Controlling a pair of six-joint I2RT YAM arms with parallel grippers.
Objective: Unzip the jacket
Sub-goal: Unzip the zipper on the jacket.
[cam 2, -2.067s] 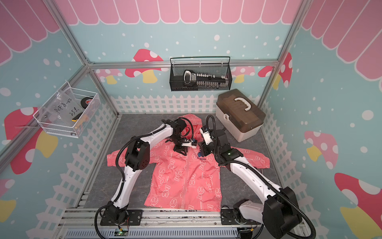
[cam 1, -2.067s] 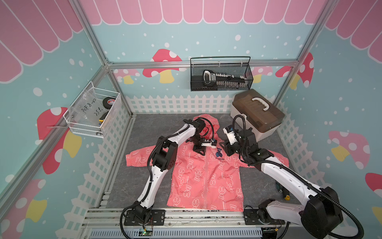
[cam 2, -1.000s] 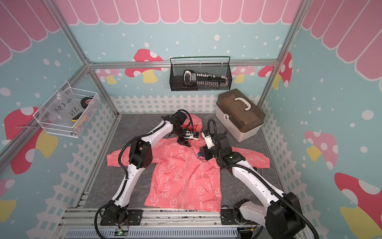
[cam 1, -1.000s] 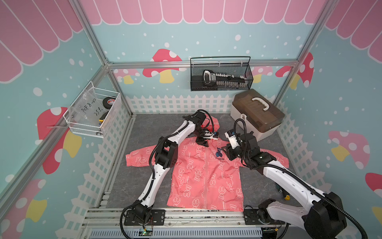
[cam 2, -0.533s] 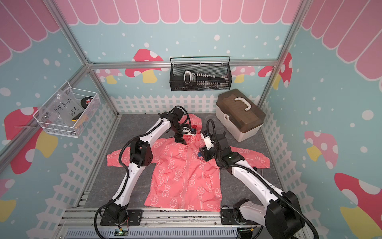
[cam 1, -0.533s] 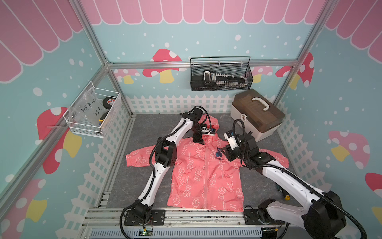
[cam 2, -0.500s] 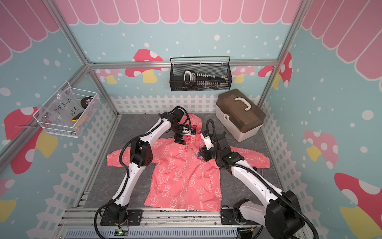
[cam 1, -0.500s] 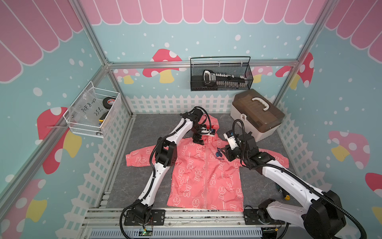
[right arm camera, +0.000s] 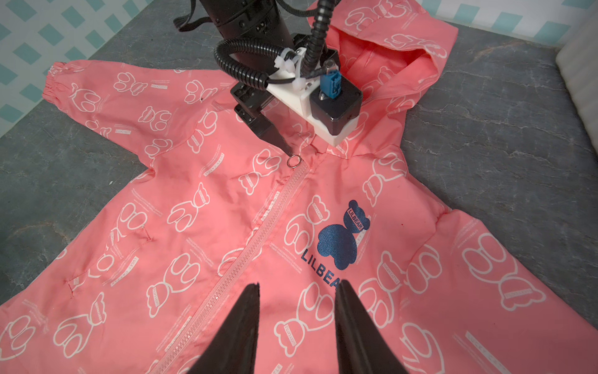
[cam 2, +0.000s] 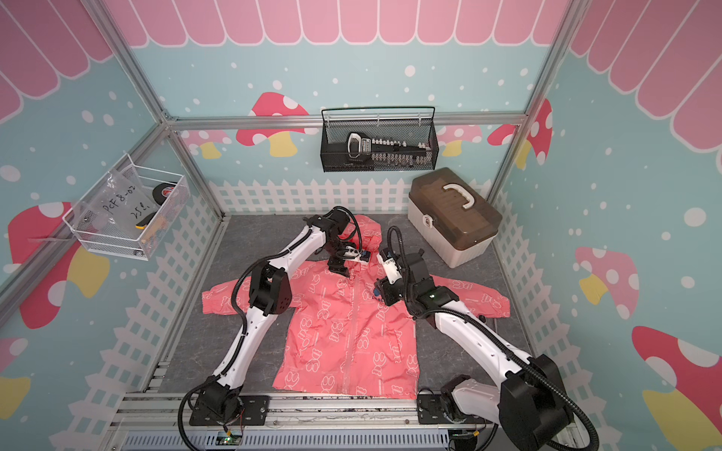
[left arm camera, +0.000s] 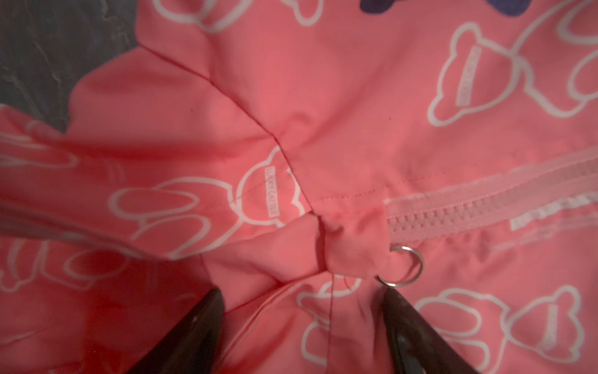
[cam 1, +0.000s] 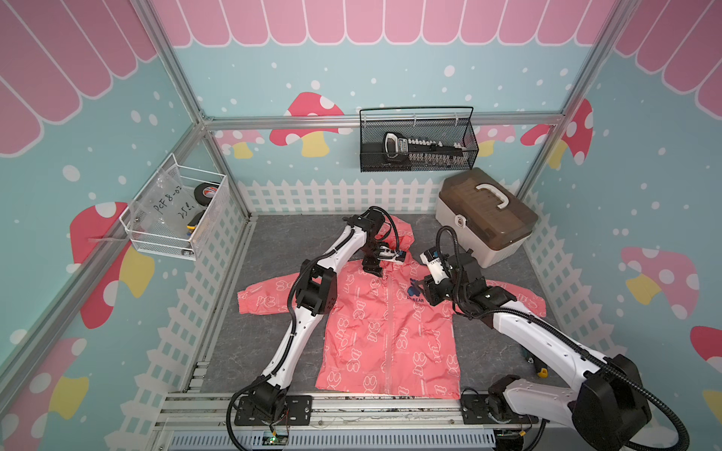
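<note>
The coral-pink jacket [cam 1: 390, 332] [cam 2: 351, 332] lies flat on the grey mat with its front up, hood to the back and sleeves spread. Its pink zipper [right arm camera: 259, 226] is closed up to the collar. A small metal ring [left arm camera: 406, 266] [right arm camera: 293, 161] lies at the zipper's top. My left gripper [cam 1: 371, 269] [left arm camera: 304, 291] is open and down on the collar, bunched fabric between its jaws; one fingertip [left arm camera: 393, 301] is right by the ring. My right gripper [cam 1: 426, 291] [right arm camera: 299, 285] is open well above the chest, beside the navy bear logo [right arm camera: 339, 239].
A white toolbox with a brown lid [cam 1: 486, 218] stands at the back right of the mat. A black wire basket [cam 1: 418, 144] hangs on the back wall, a white one [cam 1: 176, 214] on the left wall. A low white picket fence [cam 1: 336, 195] rings the mat.
My left gripper was over the upper chest two seconds ago and has shifted toward the hood, onto the collar by the ring. The right gripper has barely moved.
</note>
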